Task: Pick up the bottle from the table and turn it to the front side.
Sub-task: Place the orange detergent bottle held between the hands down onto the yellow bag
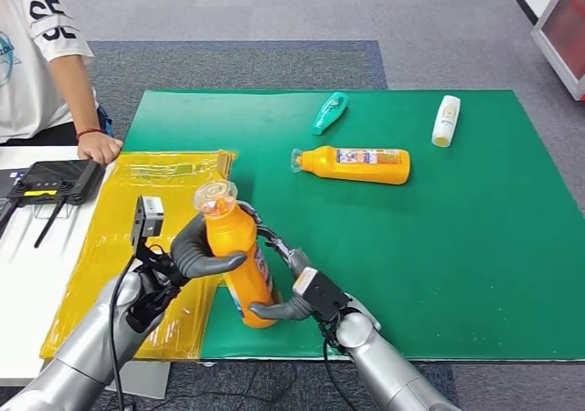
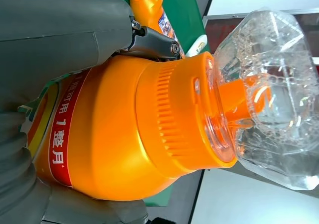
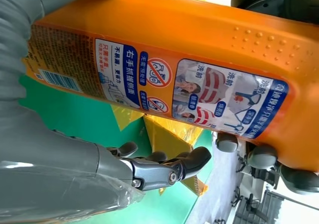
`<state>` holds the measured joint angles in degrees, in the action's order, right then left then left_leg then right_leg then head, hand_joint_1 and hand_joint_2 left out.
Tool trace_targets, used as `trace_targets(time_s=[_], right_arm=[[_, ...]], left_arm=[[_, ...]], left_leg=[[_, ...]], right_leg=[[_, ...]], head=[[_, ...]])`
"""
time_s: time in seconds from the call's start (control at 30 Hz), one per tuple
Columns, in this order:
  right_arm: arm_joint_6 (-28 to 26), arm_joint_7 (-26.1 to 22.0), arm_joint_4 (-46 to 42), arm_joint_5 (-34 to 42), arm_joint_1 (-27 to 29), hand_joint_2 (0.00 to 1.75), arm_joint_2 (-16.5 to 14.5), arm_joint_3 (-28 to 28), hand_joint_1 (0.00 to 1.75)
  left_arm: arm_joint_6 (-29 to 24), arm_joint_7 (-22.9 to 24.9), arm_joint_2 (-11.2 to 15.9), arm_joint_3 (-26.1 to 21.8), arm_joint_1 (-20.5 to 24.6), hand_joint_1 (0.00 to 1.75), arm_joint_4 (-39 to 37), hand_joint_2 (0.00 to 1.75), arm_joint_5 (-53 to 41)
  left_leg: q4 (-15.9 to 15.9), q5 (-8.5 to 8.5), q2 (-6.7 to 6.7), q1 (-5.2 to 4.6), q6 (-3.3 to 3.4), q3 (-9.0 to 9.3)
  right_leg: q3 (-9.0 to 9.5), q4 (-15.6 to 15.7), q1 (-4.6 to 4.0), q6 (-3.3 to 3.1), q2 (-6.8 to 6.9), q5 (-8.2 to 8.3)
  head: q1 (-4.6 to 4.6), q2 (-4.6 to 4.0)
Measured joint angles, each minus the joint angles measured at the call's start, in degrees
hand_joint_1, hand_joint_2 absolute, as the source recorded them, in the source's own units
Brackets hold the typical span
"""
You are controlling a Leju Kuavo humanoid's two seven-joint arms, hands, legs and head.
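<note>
Above the near edge of the green mat (image 1: 448, 274), at about 7 o'clock from its centre, the orange bottle (image 1: 238, 256) is held off the surface, tilted, clear cap up. The left hand (image 1: 193, 256) wraps its upper body, thumb across the front; the right hand (image 1: 290, 292) clasps its lower part, back label facing that wrist.

Both hands, left hand (image 1: 196, 256) and right hand (image 1: 293, 297), hold orange bottle (image 1: 238, 256) above near edge of green mat (image 1: 483, 247). Open mat surface to right. Second orange bottle (image 1: 356, 164) lies ahead; teal bottle (image 1: 330, 112) and white bottle (image 1: 446, 121) further back. Yellow bag (image 1: 124, 210) just left. Person's hand (image 1: 100, 146) and black controller (image 1: 55, 181) on tabletop (image 1: 27, 274) far left.
</note>
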<state>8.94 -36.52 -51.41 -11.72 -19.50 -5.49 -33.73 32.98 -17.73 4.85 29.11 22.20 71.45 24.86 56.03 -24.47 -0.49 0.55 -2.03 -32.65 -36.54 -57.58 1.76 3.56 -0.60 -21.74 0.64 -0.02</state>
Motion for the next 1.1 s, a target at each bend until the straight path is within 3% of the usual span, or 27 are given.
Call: trace_targets(time_s=[0.3,0.53,0.73,1.1], right_arm=[[-0.5,0.1,-0.2,0.1,0.0,1.75,0.0,0.2,0.0],[-0.9,0.3,-0.9,1.9,1.0,1.75,0.5,2.6,0.0],[-0.6,0.2,-1.4,1.3,2.0,1.75,0.9,4.3,0.0],[-0.4,0.4,-1.7,0.1,2.4,1.75,1.0,5.8,0.0]], left_arm=[[-0.6,-0.4,0.2,-0.4,-0.3,1.75,-0.1,1.75,-1.8],[-10.5,-1.3,3.5,-0.5,1.2,1.75,1.7,1.75,-22.9],[-11.4,0.9,6.2,-0.1,5.4,1.75,3.9,1.75,-30.1],[-14.1,6.0,6.8,5.1,9.5,1.75,4.4,1.75,-41.0]], left_leg=[[0.0,0.0,0.0,0.0,0.0,0.0],[0.0,0.07,0.02,0.0,-0.06,-0.01],[0.0,0.11,0.02,0.01,-0.04,-0.04],[0.0,0.11,0.03,0.0,-0.04,-0.06]], right_leg=[[0.0,0.0,0.0,0.0,0.0,0.0],[-0.11,0.0,-0.02,-0.09,-0.05,0.08],[-0.11,0.0,-0.03,-0.1,-0.05,0.13],[-0.13,0.0,-0.03,-0.1,-0.06,0.14]], head=[[-0.01,0.0],[0.0,0.0],[0.0,0.0],[-0.01,0.0]])
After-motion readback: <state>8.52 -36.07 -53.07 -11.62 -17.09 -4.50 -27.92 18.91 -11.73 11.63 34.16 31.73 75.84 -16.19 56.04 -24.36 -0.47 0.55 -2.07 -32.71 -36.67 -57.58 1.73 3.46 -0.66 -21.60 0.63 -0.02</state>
